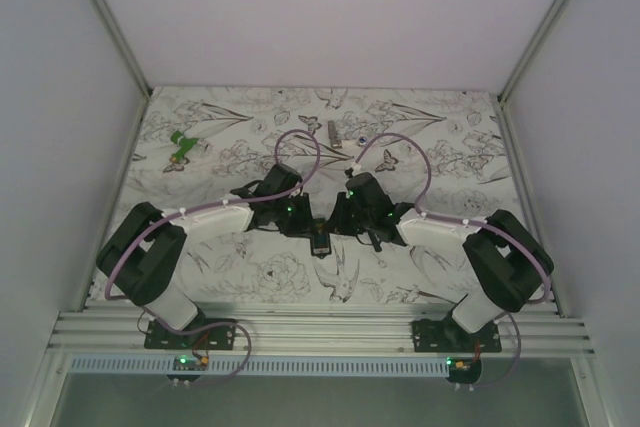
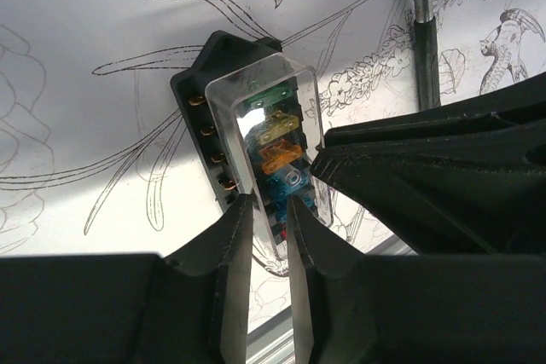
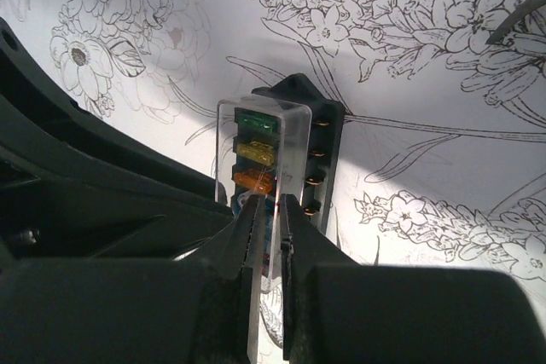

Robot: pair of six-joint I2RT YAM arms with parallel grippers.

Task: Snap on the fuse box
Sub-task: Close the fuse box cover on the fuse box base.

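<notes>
Black rectangular plastic fuse box (image 1: 320, 241) with a clear lid sits at the near middle of the white, flower-printed counter (image 1: 450, 147), squarely between the two arms so that each can reach it. The left arm's black fingers (image 2: 229, 253) and the right arm's black fingers (image 3: 241, 240) are each nearly closed, pinching the lid, seemingly to press it onto its base. Count: one box, four coloured fuses (image 2: 275, 132) clearly showing, four brass terminals (image 2: 207, 130) along one side.
</notes>
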